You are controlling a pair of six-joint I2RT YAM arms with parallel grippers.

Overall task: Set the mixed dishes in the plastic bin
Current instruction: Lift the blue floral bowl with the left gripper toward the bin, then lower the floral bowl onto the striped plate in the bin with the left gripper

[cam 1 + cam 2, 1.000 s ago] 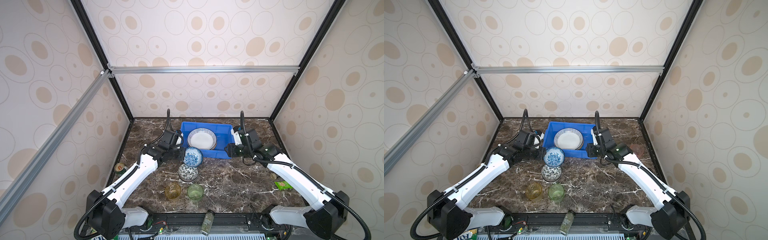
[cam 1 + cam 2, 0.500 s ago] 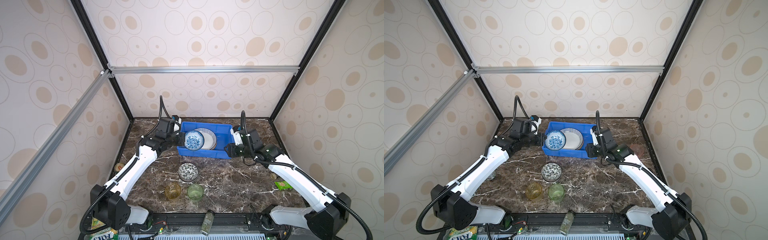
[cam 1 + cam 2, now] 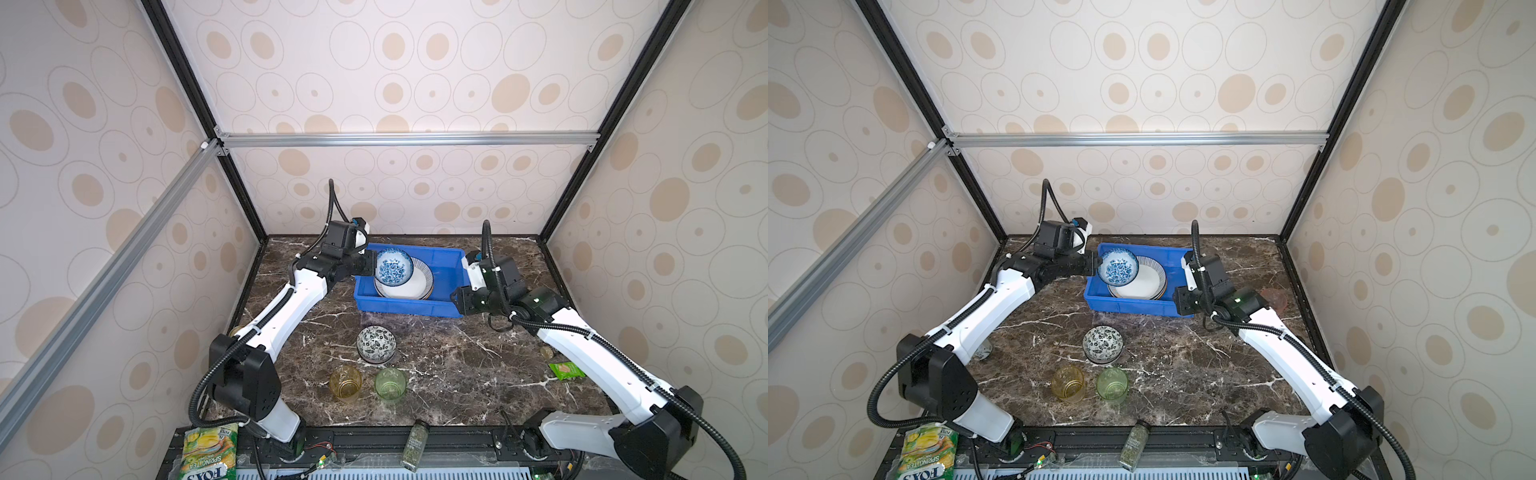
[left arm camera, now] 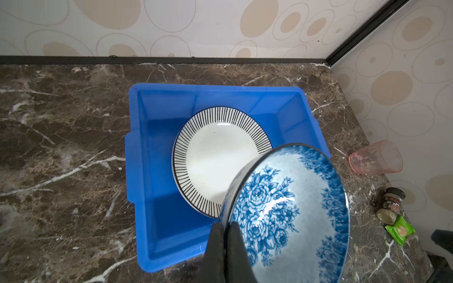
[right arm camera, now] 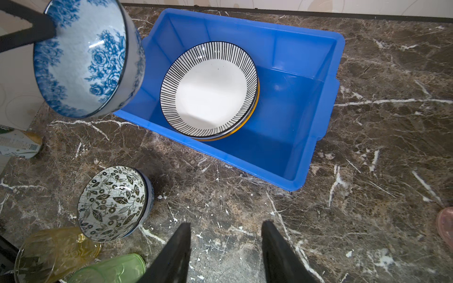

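Grip: left gripper is clamping its fingers together on the rim of the blue floral bowl, one finger inside the wall and one outside.
Bowl attitude: the bowl is hanging somewhat tilted, with its mouth facing up and its flowered inside showing in both top views.
Bowl position: it is hovering clear of everything, above the left end of the plastic bin and partly over the striped-rim plate.
Deciding relation: the landing place is lying below the hand and a little toward the right arm. The plate stack is filling the bin's left and middle, and bare blue floor is showing mostly at the right end.
Nearer arm: the left arm is carrying. The right gripper is waiting empty with its jaws apart, high over the marble tabletop just outside the bin's near right corner.
Coming move, by my judgement: the wrist is going to need to level the bowl a little at most, then lower it onto the plate or reach further right to the bare floor.
Risk: if let go at this tilt, the bowl is likely heading tilted onto the plate.
Waiting dishes: black-white floral bowl, yellow tumbler and green tumbler are sitting nearer the robot, and a pink tumbler is sitting beyond the bin's right end.
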